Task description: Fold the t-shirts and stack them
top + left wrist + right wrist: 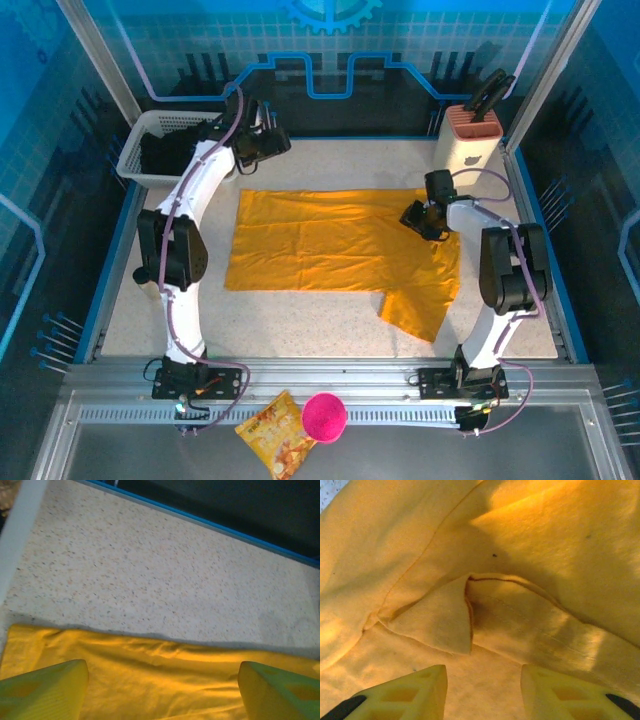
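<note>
The left hand (pixel 160 682) hangs wide open over the far edge of the mustard-orange t-shirt (pixel 150 662), with bare table (pixel 150 570) beyond. The right hand (pixel 484 687), fingers parted and empty, hovers just above a folded seam of the same shirt.

Tee (pixel 330 250) mid-table (pixel 300 325), basket (pixel 133 158) behind-left, knife block (pixel 468 145) behind-right

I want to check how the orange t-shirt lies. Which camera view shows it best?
The top external view: it has the whole orange t-shirt, folded in half lengthwise, one sleeve at the near right. The left wrist view catches its far edge; the right wrist view, a close-up of its folds.
</note>
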Robot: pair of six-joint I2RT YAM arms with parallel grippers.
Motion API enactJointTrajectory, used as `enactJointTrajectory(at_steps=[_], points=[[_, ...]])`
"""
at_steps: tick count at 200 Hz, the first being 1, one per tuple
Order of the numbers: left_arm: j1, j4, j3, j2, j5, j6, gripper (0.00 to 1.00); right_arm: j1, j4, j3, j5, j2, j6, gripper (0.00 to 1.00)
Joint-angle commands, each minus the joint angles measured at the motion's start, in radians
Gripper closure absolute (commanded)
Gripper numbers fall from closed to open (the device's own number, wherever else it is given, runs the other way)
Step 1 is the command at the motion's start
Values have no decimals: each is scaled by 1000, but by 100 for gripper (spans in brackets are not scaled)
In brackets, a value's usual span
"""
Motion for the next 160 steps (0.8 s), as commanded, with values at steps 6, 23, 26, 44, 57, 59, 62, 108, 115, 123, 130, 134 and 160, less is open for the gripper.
enactJointTrajectory(at_steps=[6, 23, 26, 44, 57, 59, 62, 108, 115, 123, 130, 134, 160], points=[[-26, 9, -43, -81, 47, 51, 21, 31, 46, -4, -21, 21, 47, 63], [-32, 14, -62, -106, 39, 59, 21, 35, 46, 5, -17, 36, 48, 65], [-33, 14, -66, -109, 38, 59, 20, 35, 46, 5, -17, 37, 49, 65], [-33, 21, -88, -126, 34, 64, 20, 34, 49, 14, -8, 55, 49, 66], [-33, 21, -97, -133, 31, 68, 20, 36, 44, 23, 3, 64, 45, 67], [-33, 21, -98, -133, 30, 69, 21, 35, 44, 23, 5, 65, 46, 67], [-33, 21, -98, -135, 29, 69, 20, 35, 44, 24, 7, 67, 44, 67], [-33, 18, -101, -140, 23, 76, 20, 35, 54, 53, 11, 87, 42, 69], [-33, 18, -101, -140, 22, 78, 20, 34, 54, 57, 11, 87, 44, 70], [-33, 17, -100, -141, 21, 79, 21, 35, 52, 62, 11, 85, 44, 70], [-33, 15, -100, -143, 20, 80, 20, 34, 52, 65, 11, 82, 44, 70], [-33, 14, -100, -143, 20, 81, 20, 34, 51, 67, 12, 80, 42, 70], [-33, 14, -101, -150, 14, 86, 20, 35, 34, 82, 29, 73, 35, 68]])
